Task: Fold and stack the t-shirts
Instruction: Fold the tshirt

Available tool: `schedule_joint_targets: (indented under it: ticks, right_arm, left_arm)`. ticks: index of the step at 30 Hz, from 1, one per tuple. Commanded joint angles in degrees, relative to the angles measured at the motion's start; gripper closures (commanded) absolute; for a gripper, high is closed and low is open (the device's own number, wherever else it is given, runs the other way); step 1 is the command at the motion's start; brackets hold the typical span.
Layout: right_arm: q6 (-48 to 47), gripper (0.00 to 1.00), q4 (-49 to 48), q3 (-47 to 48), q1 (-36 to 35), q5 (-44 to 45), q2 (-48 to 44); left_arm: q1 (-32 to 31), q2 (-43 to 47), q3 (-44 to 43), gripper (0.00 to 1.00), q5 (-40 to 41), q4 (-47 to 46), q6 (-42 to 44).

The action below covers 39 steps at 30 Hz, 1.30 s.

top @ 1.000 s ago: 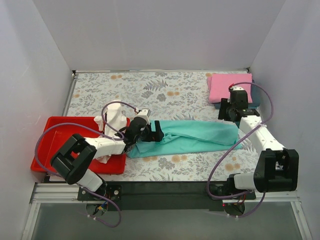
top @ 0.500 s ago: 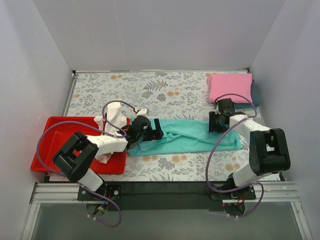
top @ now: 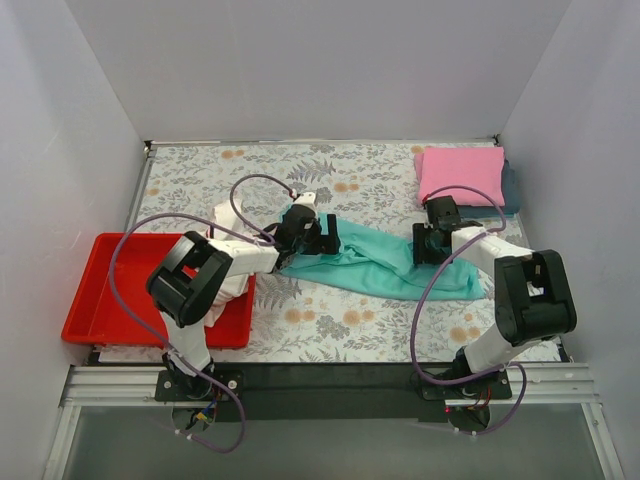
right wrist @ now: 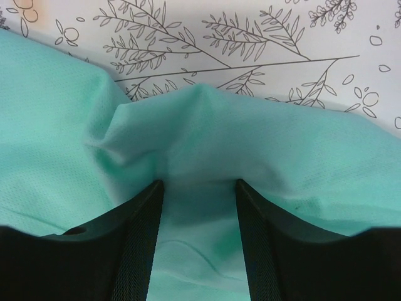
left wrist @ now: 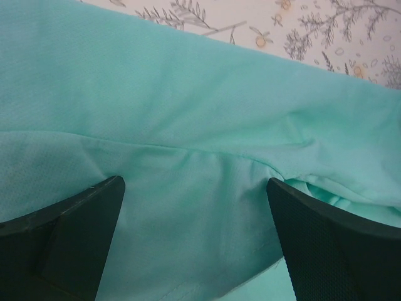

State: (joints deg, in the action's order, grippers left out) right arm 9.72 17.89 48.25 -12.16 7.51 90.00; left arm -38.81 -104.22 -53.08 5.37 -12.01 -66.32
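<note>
Dragged teal t-shirt [top: 385, 265] end up the tabletop [top: 300, 180]; left fingers [left wrist: 75, 238] splayed, right fingers [right wrist: 125, 251] part open on it; only pink and dark blue t-shirts [top: 460, 175] folded.

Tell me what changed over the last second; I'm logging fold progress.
The left gripper swung away from its base, dragging the left end of the teal t-shirt so it lies slanted. The right gripper moved from beside the pink t-shirt onto the teal one's right part. Pink t-shirt, red tray and white t-shirt stayed put.
</note>
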Motion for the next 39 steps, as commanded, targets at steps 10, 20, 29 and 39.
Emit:
schedule_joint_targets:
  ticks: [10, 20, 29, 39]
  right_arm:
    - [4.1, 0.55, 5.8, -3.0, -4.9, 0.1, 0.4]
    - [8.6, 0.54, 7.2, -5.2, -13.8, -2.2, -1.3]
    - [15.1, 0.54, 8.0, -5.8, -23.5, -1.8, -6.3]
    - [14.5, 0.54, 7.7, -5.3, -28.9, -3.9, -14.2]
  left_arm:
    - [10.1, -11.9, -13.9, 0.09, -2.9, 7.1, 7.6]
    - [10.1, -20.0, -24.4, 0.09, -8.3, 6.4, 12.2]
    - [10.1, -26.2, -34.9, 0.09, -14.1, 6.4, 13.1]
    - [9.5, -28.6, -39.3, 0.09, -20.9, 1.1, 12.5]
